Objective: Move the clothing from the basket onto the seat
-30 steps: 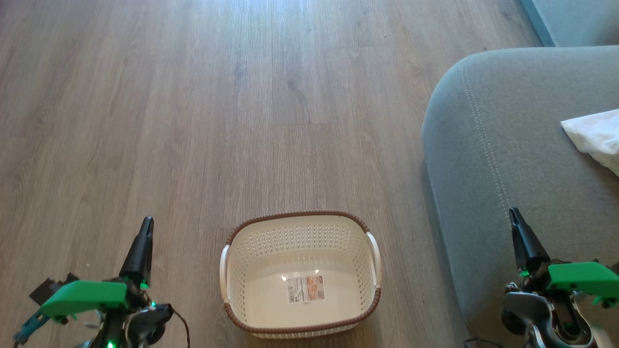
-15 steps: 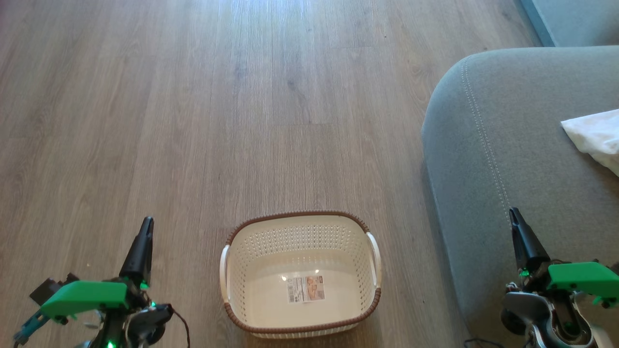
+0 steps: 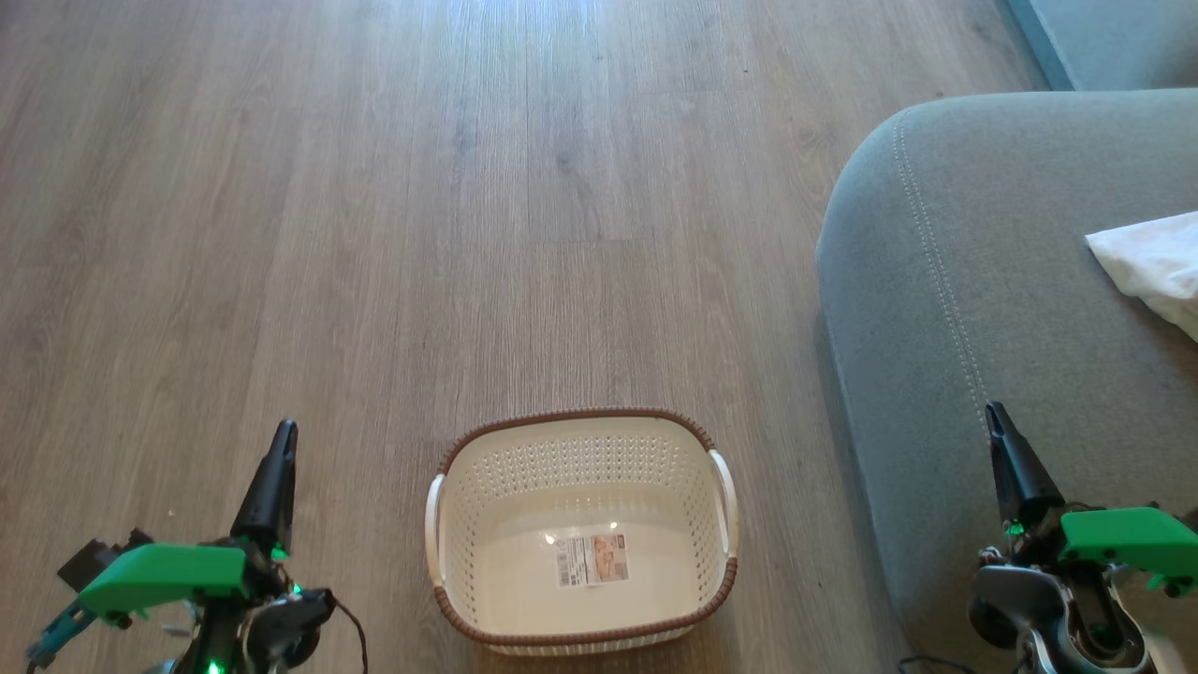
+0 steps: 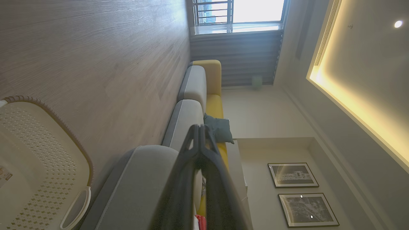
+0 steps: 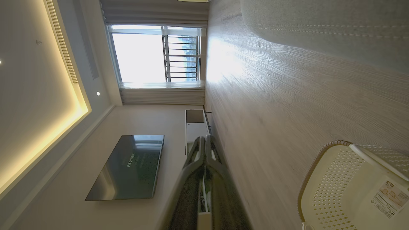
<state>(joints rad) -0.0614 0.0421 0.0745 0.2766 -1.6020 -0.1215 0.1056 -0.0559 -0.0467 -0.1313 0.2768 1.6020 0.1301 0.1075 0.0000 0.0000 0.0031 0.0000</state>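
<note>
Right, both arms sit low at the bottom corners of the head view. Over on one side the left gripper (image 3: pixel 284 431) hangs above the wooden floor (image 3: pixel 524 187), off to the left of the basket (image 3: pixel 573 413), its two dark fingers pressed tip to tip and gripping nothing. Across from it the right gripper (image 3: pixel 992 412) is the mirror image, closed flat with nothing between the fingers, poised over the near edge of the seat (image 3: pixel 936 309). Now the basket: it stands on the floor between the two arms, near the seat's rounded front but apart from it, brown rim up, a white handle on each side, the label (image 3: pixel 591 559) on its bottom in plain sight. And the clothing (image 3: pixel 1149 260): a white fold of it lies on top of the seat, well past the stitched seam (image 3: pixel 933 253), cut off by the right edge of the view
</note>
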